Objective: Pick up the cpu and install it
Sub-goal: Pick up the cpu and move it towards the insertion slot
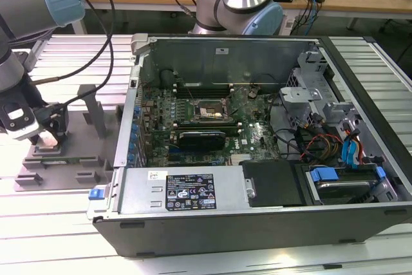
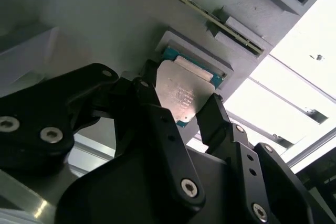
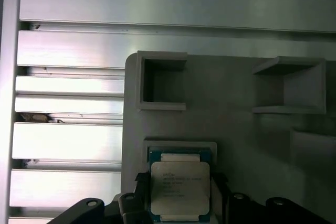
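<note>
Second wrist view shows the gripper (image 2: 181, 102) clenched on the cpu (image 2: 185, 90), its black fingers (image 2: 157, 114) set against two opposite sides of the chip, which lies in a shallow square pocket close to one edge of the grey tray (image 2: 94, 19). I judge the chip light, rigid and thin, with a smooth metal top that offers little to hold, so those bare side edges are the right place to grip. Its underside is likely delicate, so a gentle, level squeeze suits it.
</note>
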`<state>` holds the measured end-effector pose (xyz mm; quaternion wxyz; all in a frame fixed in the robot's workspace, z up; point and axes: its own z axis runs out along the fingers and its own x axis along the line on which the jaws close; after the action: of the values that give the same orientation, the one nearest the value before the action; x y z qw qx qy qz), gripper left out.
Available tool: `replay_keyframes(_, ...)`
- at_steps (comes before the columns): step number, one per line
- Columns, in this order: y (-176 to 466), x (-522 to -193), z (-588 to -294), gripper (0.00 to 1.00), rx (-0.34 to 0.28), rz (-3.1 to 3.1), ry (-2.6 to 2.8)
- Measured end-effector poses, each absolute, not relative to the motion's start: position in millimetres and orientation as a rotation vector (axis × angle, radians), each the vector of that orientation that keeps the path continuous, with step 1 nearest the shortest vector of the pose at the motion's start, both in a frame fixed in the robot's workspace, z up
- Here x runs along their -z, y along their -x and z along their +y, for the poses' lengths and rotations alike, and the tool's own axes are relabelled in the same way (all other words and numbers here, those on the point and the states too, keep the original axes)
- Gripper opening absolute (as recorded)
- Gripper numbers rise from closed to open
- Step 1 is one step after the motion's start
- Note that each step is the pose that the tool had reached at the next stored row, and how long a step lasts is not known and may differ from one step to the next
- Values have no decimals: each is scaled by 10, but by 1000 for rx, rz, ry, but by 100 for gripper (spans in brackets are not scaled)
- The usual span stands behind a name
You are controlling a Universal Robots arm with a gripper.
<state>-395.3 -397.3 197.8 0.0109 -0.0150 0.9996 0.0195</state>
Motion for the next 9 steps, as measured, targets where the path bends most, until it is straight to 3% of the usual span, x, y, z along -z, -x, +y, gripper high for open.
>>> replay_keyframes(9,3952,-2358,-3972,55,-61,3119,47)
